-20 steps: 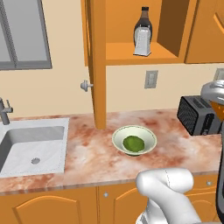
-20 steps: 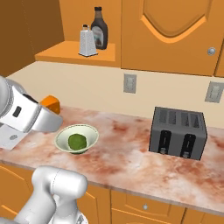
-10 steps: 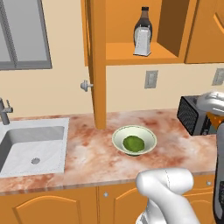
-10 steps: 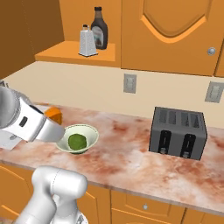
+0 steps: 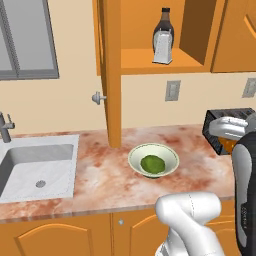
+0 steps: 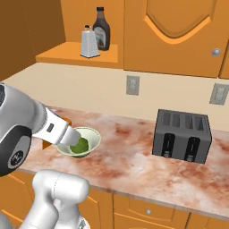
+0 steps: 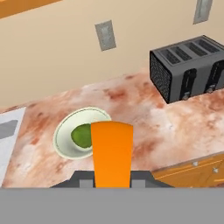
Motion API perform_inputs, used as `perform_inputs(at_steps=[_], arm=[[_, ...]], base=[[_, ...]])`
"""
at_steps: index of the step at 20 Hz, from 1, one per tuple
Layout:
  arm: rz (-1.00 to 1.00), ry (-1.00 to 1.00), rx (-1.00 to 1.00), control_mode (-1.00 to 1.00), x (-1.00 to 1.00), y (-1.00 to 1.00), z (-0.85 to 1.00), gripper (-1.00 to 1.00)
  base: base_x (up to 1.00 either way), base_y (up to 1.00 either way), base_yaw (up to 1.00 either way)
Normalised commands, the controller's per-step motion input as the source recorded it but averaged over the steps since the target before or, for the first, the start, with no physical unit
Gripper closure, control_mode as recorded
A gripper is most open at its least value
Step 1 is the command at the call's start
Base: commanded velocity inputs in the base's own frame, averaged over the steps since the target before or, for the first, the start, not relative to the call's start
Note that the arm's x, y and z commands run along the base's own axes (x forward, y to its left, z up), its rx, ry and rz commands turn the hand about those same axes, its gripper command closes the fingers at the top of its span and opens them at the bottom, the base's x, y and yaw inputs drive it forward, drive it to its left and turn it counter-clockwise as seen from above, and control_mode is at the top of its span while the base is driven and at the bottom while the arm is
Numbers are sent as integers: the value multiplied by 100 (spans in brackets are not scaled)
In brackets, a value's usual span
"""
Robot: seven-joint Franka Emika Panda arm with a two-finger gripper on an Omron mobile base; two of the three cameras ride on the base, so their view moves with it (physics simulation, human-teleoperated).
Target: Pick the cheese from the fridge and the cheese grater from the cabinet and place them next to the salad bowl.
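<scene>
One thin orange-yellow cheese wedge (image 7: 112, 153) fills the lower middle of the hand view, pinched between the fingers of the two-finger gripper (image 7: 112, 178), whose jaws are pressed in tight on it. Beyond it lie the round pale cream-green salad bowl (image 7: 65, 131) with its one green leafy lump, the pink-veined marble counter (image 7: 144, 131) and one dark four-slot toaster (image 7: 188, 65). To do this step well, I'd lower the wedge onto bare marble just beside the bowl, on the toaster side, and let go only once it rests flat, clear of the rim.

From the left base view, the bowl (image 5: 153, 161) sits mid-counter, with one white sink (image 5: 37, 165) well to its left. A sliver of orange cheese (image 5: 229, 145) shows at the right edge under the arm's wrist, in front of the toaster (image 5: 225, 122). Up in the open orange-brown wooden cabinet (image 5: 107, 75) stand one silver box grater (image 5: 162, 47) and one dark brown bottle (image 5: 164, 22), touching or nearly so.

From the right base view, the arm's hand covers the left part of the bowl (image 6: 89, 138). The grater (image 6: 90, 42) and bottle (image 6: 102, 30) stand on the shelf, so the grater is not yet fetched. I count two wall outlets (image 6: 132, 85).
</scene>
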Motion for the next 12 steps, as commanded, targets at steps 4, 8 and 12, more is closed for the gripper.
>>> perform_inputs(at_steps=[4,8,12], arm=[[7,6,-9,-100,33,0,-52,100],[0,6,-16,-100,27,0,-35,100],[0,9,-5,-100,26,-9,-31,100]], base=[[0,0,0],[0,0,0],[0,0,0]])
